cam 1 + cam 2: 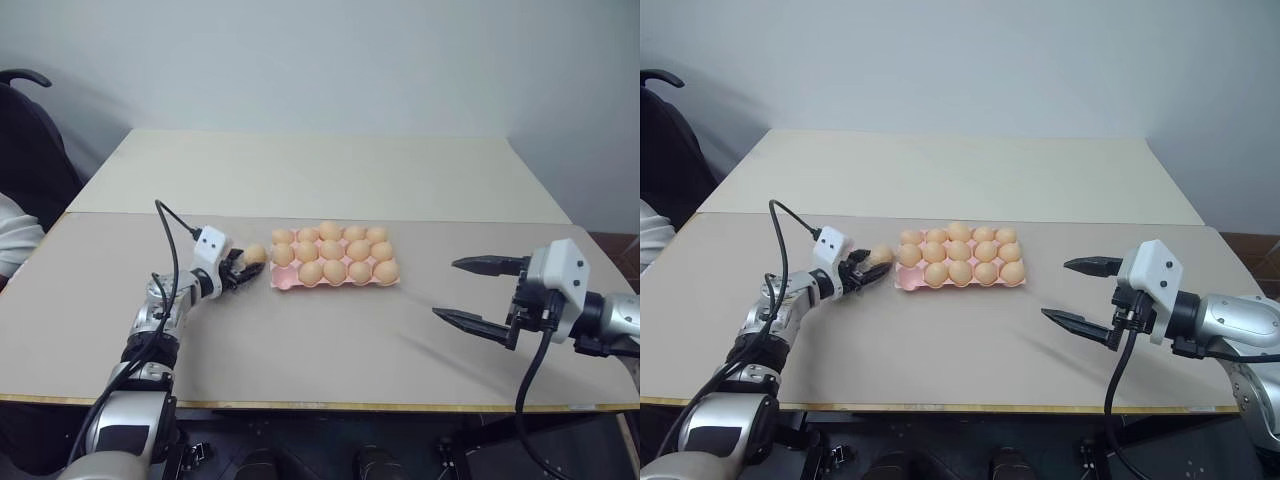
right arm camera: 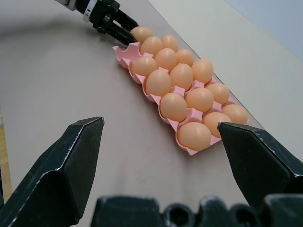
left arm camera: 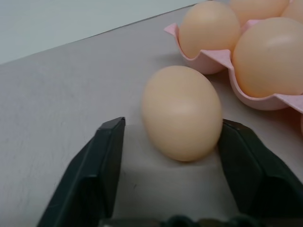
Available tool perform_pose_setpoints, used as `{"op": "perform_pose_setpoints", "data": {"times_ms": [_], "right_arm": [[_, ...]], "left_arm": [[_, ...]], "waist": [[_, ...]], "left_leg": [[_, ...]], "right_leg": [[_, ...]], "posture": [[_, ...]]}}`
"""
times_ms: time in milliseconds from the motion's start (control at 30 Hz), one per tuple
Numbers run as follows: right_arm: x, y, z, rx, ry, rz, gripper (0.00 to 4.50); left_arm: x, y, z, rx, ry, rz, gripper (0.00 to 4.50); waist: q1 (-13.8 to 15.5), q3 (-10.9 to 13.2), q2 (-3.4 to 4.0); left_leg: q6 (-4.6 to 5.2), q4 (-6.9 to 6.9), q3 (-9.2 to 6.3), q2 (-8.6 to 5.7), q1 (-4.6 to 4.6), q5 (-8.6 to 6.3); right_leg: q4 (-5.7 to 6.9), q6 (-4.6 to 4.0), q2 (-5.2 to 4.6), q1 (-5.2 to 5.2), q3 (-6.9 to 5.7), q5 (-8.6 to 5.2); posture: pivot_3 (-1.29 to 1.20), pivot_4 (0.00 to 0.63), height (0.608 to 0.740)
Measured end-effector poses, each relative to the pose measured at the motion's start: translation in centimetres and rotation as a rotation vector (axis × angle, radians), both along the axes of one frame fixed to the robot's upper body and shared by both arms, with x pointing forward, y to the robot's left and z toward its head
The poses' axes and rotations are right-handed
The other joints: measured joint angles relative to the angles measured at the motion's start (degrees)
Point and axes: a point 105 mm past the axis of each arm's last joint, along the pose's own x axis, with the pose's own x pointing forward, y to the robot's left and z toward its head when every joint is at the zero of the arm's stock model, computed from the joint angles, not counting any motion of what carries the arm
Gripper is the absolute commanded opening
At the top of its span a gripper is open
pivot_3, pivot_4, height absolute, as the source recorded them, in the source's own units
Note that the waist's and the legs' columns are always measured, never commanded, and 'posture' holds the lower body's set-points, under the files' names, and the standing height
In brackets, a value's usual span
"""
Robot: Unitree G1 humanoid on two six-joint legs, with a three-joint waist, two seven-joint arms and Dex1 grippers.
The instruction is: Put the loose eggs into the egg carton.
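Lying on the grey-beige table (image 1: 330, 340) just left of the pink egg carton (image 1: 285, 281), one loose egg (image 3: 182, 112) sits between the two black fingers of the left gripper (image 1: 243, 267); one finger (image 3: 246, 161) touches its side, while a gap shows at the other, so a firm hold cannot be told. The carton sits at the centre of the frame, with fourteen eggs (image 1: 334, 270) in its cups and the near left corner cup bare. At the right of the frame the right gripper (image 1: 478, 290) hovers above the table, well apart from the carton, fingers spread wide and holding nothing.
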Motion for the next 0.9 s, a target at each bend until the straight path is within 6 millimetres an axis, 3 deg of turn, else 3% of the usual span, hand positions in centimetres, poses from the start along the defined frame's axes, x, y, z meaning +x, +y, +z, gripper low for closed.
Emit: {"op": "perform_pose_setpoints", "data": {"times_ms": [67,167,300,433,533,700,900], "right_arm": [[0.0,0.0,0.0,0.001,-0.001,-0.002,4.5],[0.0,0.0,0.0,0.001,-0.002,-0.005,4.5],[0.1,0.0,0.0,0.009,-0.006,-0.011,4.5],[0.1,0.0,0.0,0.012,-0.006,-0.011,4.5],[0.1,0.0,0.0,0.013,-0.007,-0.011,4.5],[0.1,0.0,0.0,0.015,-0.007,-0.011,4.5],[0.0,0.0,-0.1,0.015,-0.003,-0.015,4.5]], "left_arm": [[0.0,0.1,0.0,-0.001,-0.001,0.004,1.59],[0.0,0.5,0.4,0.003,-0.013,0.011,1.59],[-0.6,1.2,3.3,-0.001,-0.111,-0.016,1.59],[-2.5,-0.7,6.2,-0.07,-0.184,-0.169,1.59],[-4.1,-2.7,6.3,-0.081,-0.162,-0.306,1.59],[-4.5,-4.3,4.9,-0.057,-0.1,-0.358,1.59],[-4.3,-4.6,4.0,-0.022,-0.075,-0.354,3.36]], "waist": [[0.01,0.0,0.0],[-0.09,0.0,0.0],[-0.34,0.0,0.0],[-0.21,0.0,0.0],[-0.16,0.0,0.0],[-0.28,0.0,0.0],[-0.41,0.0,0.0]], "left_leg": [[0.0,0.0,0.0,0.0,0.0,0.0],[0.0,0.0,0.0,0.0,0.0,0.0],[0.0,-0.01,-0.01,0.01,0.0,0.0],[-0.01,0.0,0.0,0.01,0.01,0.0],[-0.01,0.01,0.0,0.01,0.03,0.0],[0.0,0.04,-0.01,0.0,0.04,0.01],[0.0,0.03,-0.01,0.01,0.03,0.0]], "right_leg": [[0.0,0.0,0.0,0.0,0.0,0.0],[0.0,0.0,0.0,0.0,0.0,0.0],[0.0,0.0,-0.01,0.0,0.0,0.0],[0.01,0.0,-0.01,0.01,-0.01,0.0],[0.03,0.0,0.0,0.02,0.0,0.0],[0.04,0.0,0.0,0.03,0.0,0.0],[0.02,0.0,0.0,0.02,0.01,0.0]], "posture": [[0.0,0.15,0.74],[0.0,0.15,0.74],[0.0,0.15,0.74],[0.0,0.15,0.74],[0.0,0.15,0.74],[0.0,0.15,0.74],[0.0,0.15,0.74]]}}
